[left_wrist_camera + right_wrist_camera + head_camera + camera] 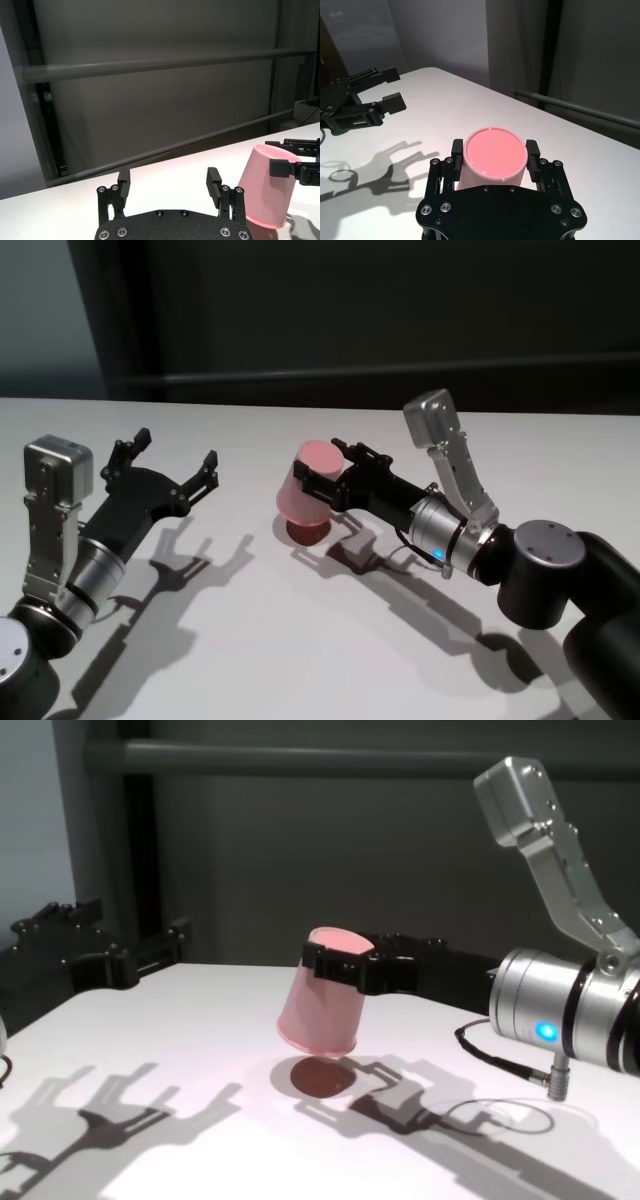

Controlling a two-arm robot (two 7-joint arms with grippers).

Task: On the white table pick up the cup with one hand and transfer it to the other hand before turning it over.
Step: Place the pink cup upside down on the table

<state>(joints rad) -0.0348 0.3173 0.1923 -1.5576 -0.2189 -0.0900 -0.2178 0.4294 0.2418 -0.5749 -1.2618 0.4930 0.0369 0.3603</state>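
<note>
The pink cup (308, 496) is held inverted and tilted, narrow closed base up and wide mouth down, a little above the white table (300, 650). My right gripper (327, 476), on the blue-lit arm, is shut on the cup near its base; the cup also shows in the right wrist view (495, 159) and chest view (320, 998). My left gripper (173, 456) is open and empty to the cup's left, apart from it. In the left wrist view its fingers (124, 179) stand spread, with the cup (264, 192) off to one side.
A black looped cable (500, 1108) hangs from the right arm and casts a looped shadow on the table. The cup's dark shadow (318, 1077) falls right below it. Dark wall and rails stand behind the table's far edge.
</note>
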